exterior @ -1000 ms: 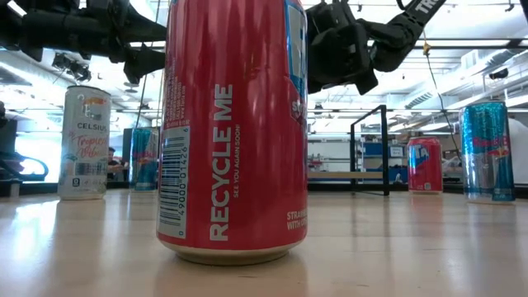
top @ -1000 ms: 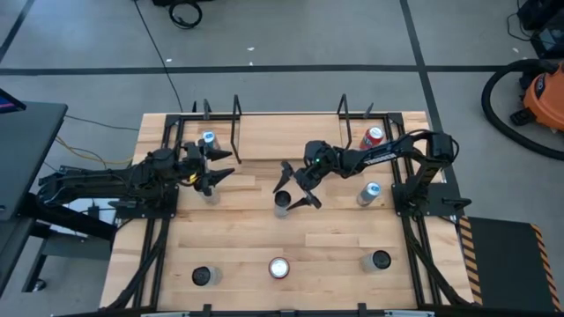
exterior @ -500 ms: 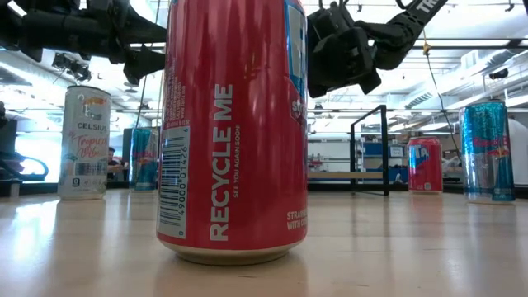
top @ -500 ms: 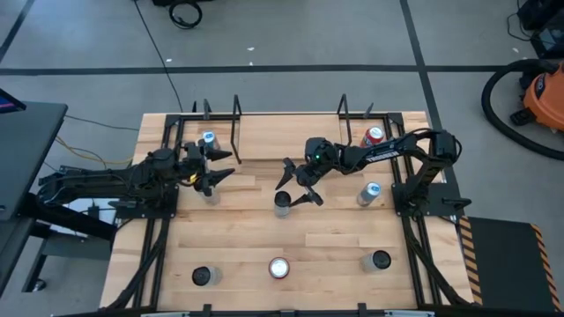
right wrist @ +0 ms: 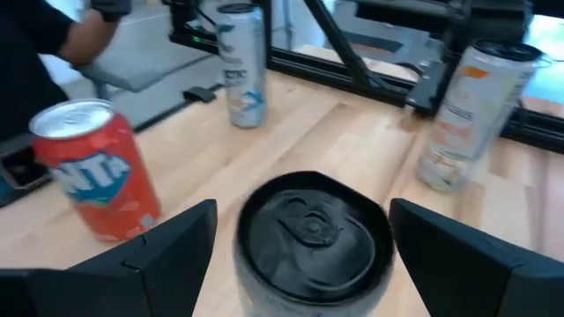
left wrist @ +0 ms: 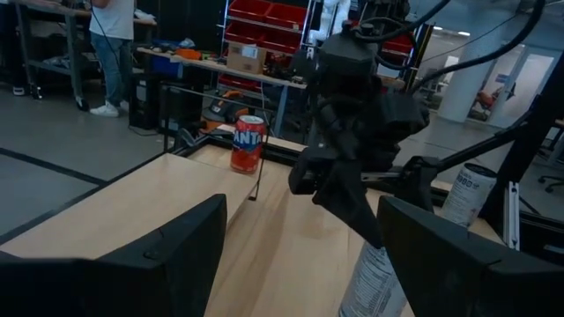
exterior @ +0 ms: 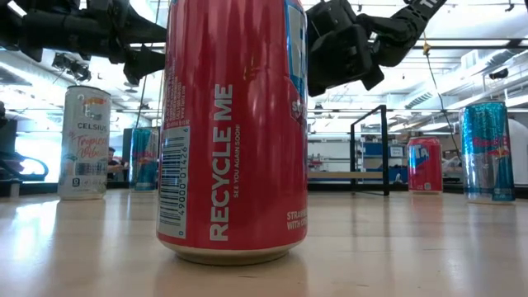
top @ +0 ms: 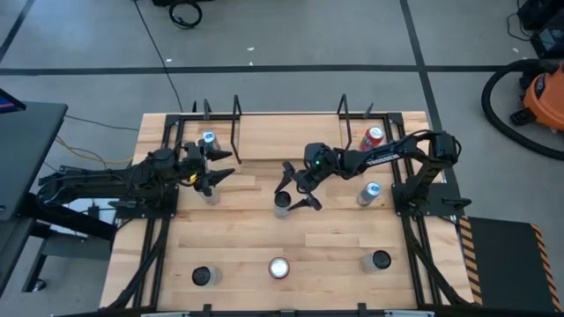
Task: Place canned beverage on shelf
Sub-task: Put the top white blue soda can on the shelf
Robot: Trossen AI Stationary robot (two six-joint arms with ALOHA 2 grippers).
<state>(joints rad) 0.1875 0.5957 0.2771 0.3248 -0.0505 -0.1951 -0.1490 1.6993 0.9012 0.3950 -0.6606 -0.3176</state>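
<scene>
High view: right gripper (top: 296, 187) wide open, empty, straddling black-topped can (top: 282, 202).
Lower centred over can, then close; shelf (top: 288, 136) is behind.

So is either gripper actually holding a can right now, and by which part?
Nothing is held. The right gripper hangs open above the black-topped can, fingers either side, not touching. The left gripper is open, empty, near the table's left side.

A light wooden table (top: 335, 238) carries eight upright cans: three along the near edge, one mid-table, two at the left, two at the right. The shelf (top: 291, 136) lies at the far edge, bare.
</scene>
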